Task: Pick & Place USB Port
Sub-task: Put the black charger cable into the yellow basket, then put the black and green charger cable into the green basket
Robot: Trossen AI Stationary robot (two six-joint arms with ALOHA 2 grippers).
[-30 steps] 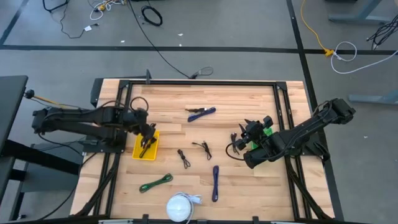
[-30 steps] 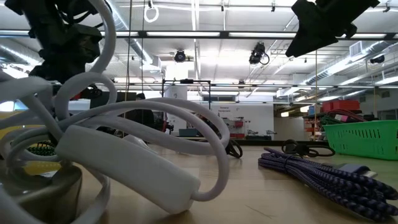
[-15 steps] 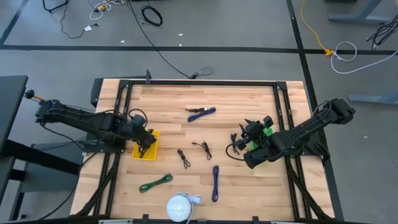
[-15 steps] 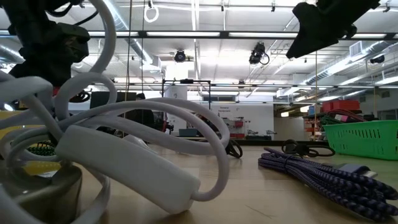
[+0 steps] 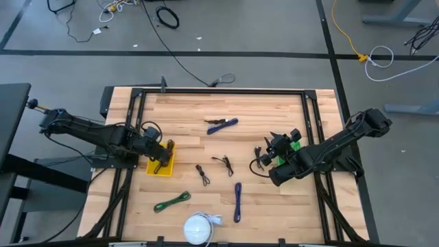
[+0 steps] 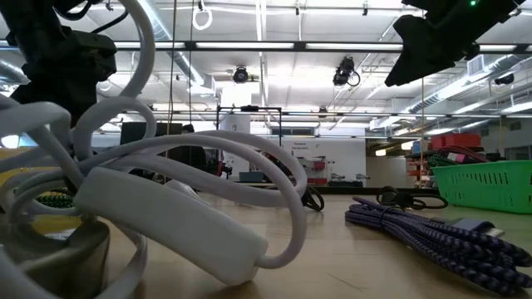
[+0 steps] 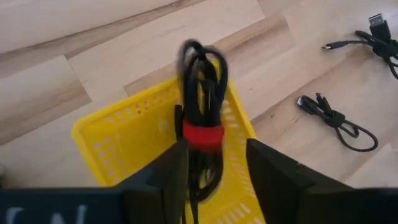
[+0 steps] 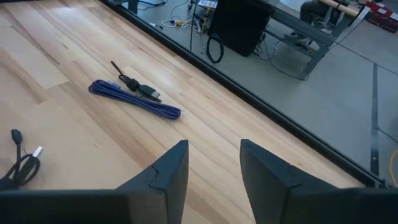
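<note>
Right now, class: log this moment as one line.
left gripper: open over yellow basket | black cable: between fingers | right gripper: open, empty

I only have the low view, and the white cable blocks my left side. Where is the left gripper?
Observer: The left gripper is over the yellow basket at the table's left edge.
Operator: Anything between its fingers?
Observer: A black cable bundle with a red tie stands between them, reaching down into the basket; a gap shows on one side.
Operator: And the right gripper?
Observer: The right gripper is open and empty, above the table beside the green basket.
</note>
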